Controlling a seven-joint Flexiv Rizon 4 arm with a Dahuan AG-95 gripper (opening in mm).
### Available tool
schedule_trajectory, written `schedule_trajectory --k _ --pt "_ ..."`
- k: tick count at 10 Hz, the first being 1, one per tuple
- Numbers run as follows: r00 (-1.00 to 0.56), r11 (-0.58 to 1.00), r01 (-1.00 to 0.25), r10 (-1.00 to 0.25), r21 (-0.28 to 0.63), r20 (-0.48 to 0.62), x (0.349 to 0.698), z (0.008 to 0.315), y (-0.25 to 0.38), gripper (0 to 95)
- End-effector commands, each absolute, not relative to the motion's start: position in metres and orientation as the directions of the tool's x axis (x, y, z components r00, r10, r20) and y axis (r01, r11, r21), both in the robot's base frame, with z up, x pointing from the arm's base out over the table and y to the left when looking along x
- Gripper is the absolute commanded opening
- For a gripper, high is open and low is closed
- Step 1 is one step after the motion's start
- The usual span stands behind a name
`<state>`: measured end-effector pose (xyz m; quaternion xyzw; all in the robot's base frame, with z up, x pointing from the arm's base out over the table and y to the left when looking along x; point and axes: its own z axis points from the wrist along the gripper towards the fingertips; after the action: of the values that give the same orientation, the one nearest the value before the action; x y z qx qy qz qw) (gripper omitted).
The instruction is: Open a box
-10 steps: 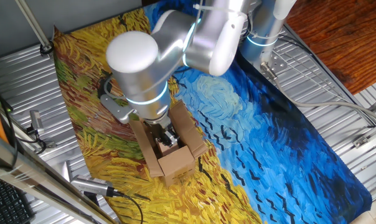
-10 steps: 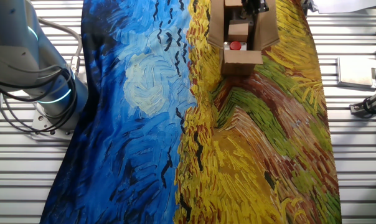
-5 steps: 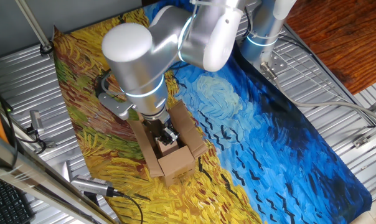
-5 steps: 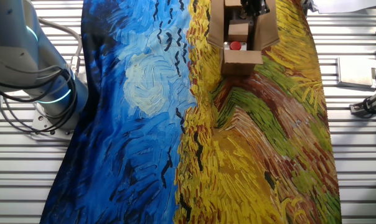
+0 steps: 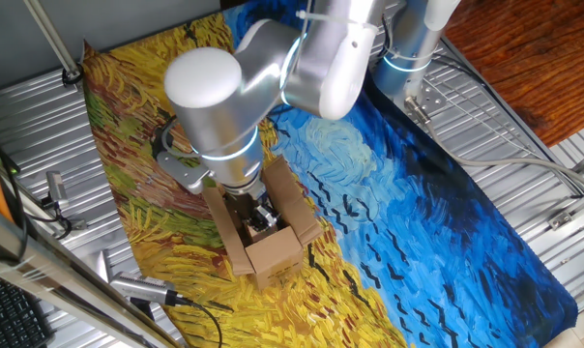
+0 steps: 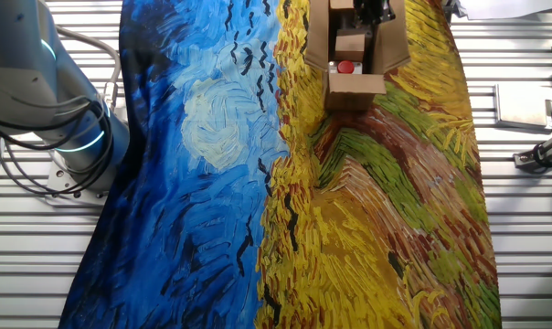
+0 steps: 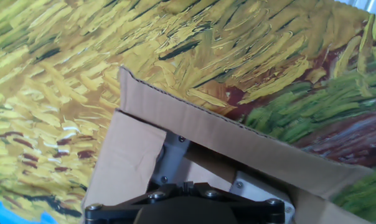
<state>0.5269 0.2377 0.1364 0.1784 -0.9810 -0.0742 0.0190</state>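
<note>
Brown cardboard box (image 5: pixel 268 232), flaps splayed open, red button (image 6: pixel 346 66) inside, tool (image 5: pixel 261 215) within, grip unclear

One fixed view looks down steeply from beside the tabletop (image 5: pixel 41 116), arm in the foreground. The other fixed view looks from the opposite side, farther off. Both share the box (image 5: pixel 263 227). The hand view sits close above it, facing down.

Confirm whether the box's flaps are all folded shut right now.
No: the box has its side flaps spread outward, and the gripper reaches down into the open top.
</note>
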Motion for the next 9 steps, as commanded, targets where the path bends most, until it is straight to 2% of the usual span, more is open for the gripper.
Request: schedule_trajectory --k 1,5,9 --pt "-0.942 0.929 -0.328 -0.335 0.17 0.009 0.527 0.136 0.244 0.0" --pt "-0.96 0.926 -0.27 -0.279 0.263 -0.003 0.527 0.144 0.266 0.0" --pt "-0.967 0.923 -0.24 -0.253 0.302 0.004 0.522 0.178 0.274 0.0"
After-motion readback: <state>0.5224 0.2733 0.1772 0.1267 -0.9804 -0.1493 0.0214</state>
